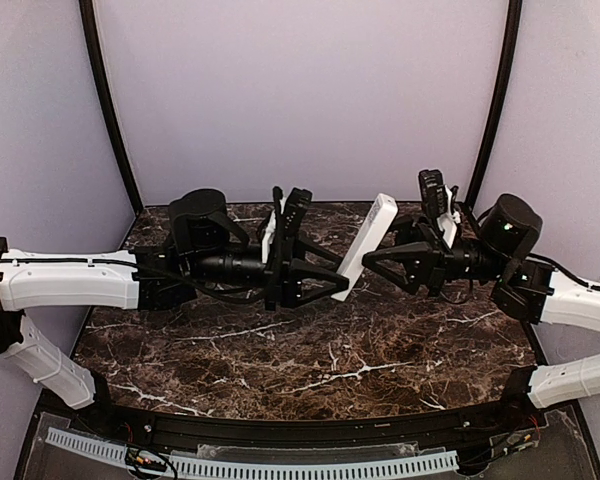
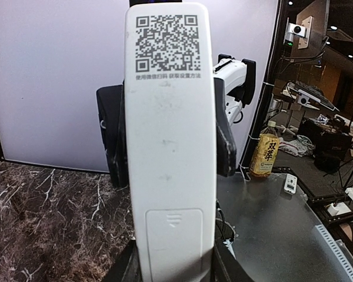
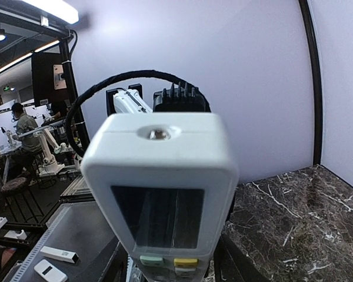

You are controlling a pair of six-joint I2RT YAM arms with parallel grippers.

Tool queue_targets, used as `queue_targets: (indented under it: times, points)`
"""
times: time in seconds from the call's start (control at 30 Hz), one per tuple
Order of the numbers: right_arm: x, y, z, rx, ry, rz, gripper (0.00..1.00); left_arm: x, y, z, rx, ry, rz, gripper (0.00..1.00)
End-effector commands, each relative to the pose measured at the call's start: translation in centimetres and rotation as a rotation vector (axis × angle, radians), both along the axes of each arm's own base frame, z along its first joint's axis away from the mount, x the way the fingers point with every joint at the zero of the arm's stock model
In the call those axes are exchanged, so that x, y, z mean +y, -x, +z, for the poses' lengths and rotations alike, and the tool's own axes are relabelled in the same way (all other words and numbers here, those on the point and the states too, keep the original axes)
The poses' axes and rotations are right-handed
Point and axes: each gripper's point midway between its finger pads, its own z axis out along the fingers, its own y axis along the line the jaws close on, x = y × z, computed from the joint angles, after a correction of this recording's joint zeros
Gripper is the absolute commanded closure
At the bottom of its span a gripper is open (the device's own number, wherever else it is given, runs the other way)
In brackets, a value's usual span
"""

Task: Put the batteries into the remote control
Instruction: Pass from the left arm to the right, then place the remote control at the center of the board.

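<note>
The white remote control [image 1: 367, 245] hangs tilted in mid-air above the marble table, between my two arms. My left gripper [image 1: 335, 280] is shut on its lower end. In the left wrist view the remote control [image 2: 170, 147] shows its back, with a QR code at the top and a closed battery cover [image 2: 174, 244] low down. My right gripper [image 1: 370, 258] straddles the remote control [image 3: 159, 194], whose dark display and coloured buttons face that camera. Its jaws stand open, with a sliver of gap beside one finger [image 3: 109, 267]. The batteries are out of view.
Dark marble table [image 1: 280, 350] lies below, with pale purple walls behind and at the sides. Off the table, a grey bench carries a yellow-labelled bottle [image 2: 265, 154] and a small white remote-like device [image 2: 290, 183]; two flat white devices [image 3: 57, 254] lie on a bench in the right wrist view.
</note>
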Motion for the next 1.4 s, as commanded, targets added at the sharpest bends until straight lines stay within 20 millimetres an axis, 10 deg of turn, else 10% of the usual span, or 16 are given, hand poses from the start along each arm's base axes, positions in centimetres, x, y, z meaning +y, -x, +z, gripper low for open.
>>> queue_targets:
  times: [0.0, 0.27, 0.47, 0.6, 0.93, 1.37]
  points:
    - [0.0, 0.1, 1.9, -0.029, -0.051, -0.006, 0.53, 0.1, -0.4, 0.0, -0.027, 0.014, 0.018, 0.82]
    - [0.1, -0.3, 1.6, 0.004, -0.038, -0.018, 0.70, 0.2, -0.7, -0.7, -0.035, -0.007, 0.042, 0.73]
    - [0.5, -1.8, 1.1, 0.054, 0.016, -0.074, 0.75, 1.3, -2.2, -1.4, -0.058, -0.061, 0.157, 0.28]
    - [0.3, -6.3, -1.8, 0.159, 0.172, -0.246, 0.75, 2.9, -4.9, -2.3, -0.055, -0.152, 0.314, 0.02]
    - [-5.9, -18.3, -12.0, 0.485, 0.558, -0.632, 0.76, 8.5, -13.1, -7.3, 0.068, -0.422, 0.734, 0.01]
    - [-3.3, -20.4, -22.4, 0.622, 1.035, -0.588, 0.73, 13.7, -16.6, -11.6, 0.178, -0.568, 1.020, 0.02]
